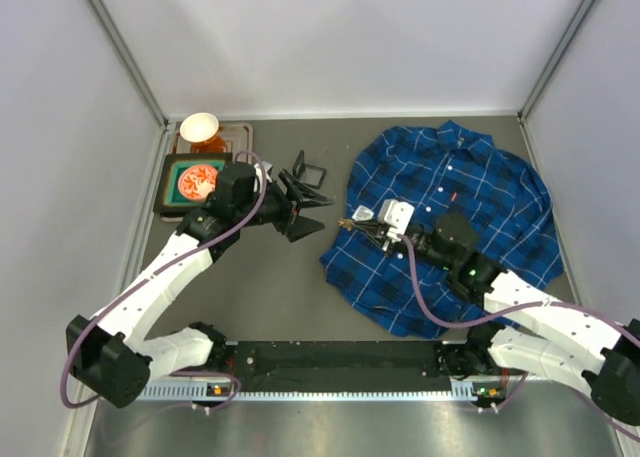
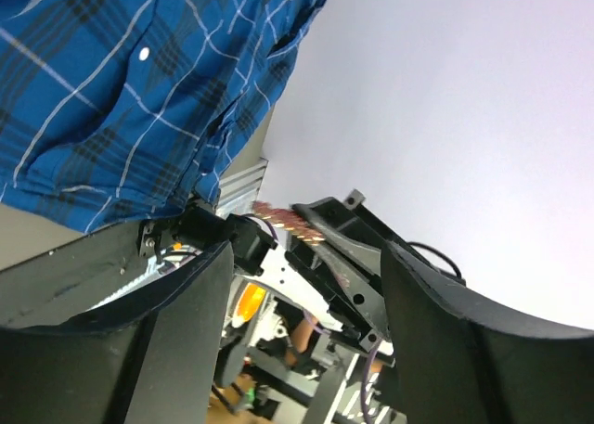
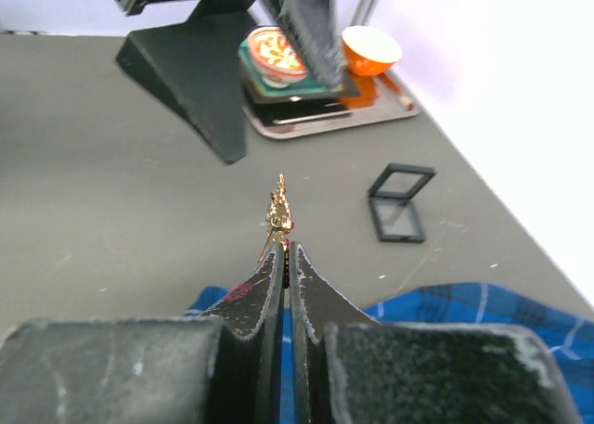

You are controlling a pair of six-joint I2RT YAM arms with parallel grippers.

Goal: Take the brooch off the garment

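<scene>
The garment (image 1: 470, 192), a dark-blue plaid shirt, lies spread on the right of the table; its fabric also shows in the left wrist view (image 2: 111, 71) and under the fingers in the right wrist view (image 3: 483, 303). My right gripper (image 1: 354, 221) (image 3: 287, 250) is shut on the brooch (image 3: 278, 211), a small golden, reddish pin sticking out past its tips. It hangs over the shirt's left edge. My left gripper (image 1: 318, 209) (image 2: 306, 285) stands open with nothing in it, just left of the brooch (image 2: 288, 218) and facing it.
A tray (image 1: 238, 135) at the back left carries an orange-and-white bowl (image 1: 199, 128). In front of it lies a dark-edged green square tray with a red-patterned bowl on it. A small open black case (image 1: 305, 172) (image 3: 399, 201) rests behind the left gripper. Walls enclose the table.
</scene>
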